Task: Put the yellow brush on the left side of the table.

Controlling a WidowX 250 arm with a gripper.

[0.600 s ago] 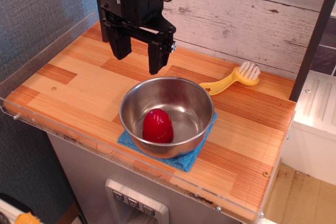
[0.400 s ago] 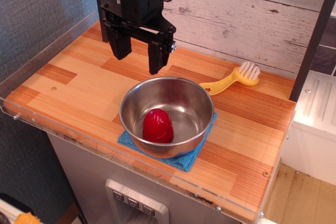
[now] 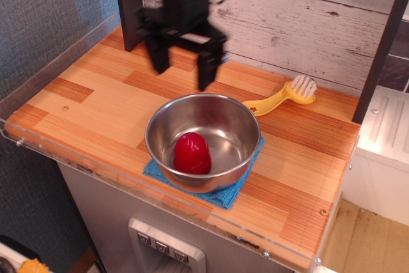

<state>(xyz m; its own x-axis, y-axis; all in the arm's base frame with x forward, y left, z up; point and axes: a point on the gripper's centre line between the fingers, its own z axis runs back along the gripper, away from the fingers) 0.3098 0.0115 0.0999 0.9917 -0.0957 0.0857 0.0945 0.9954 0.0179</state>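
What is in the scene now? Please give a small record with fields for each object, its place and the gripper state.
gripper: open, empty, above the table behind the bowl, blurred
yellow brush: lying flat at back right, bristle head to the right, handle pointing toward the bowl
bowl: steel, centre front, on the blue cloth
blue cloth: under the bowl
red object: inside the bowl
table: wooden, clear rim

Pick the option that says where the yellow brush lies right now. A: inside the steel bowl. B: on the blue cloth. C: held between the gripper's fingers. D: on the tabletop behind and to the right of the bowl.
D: the yellow brush lies flat on the table beyond the steel bowl, apart from the open gripper.
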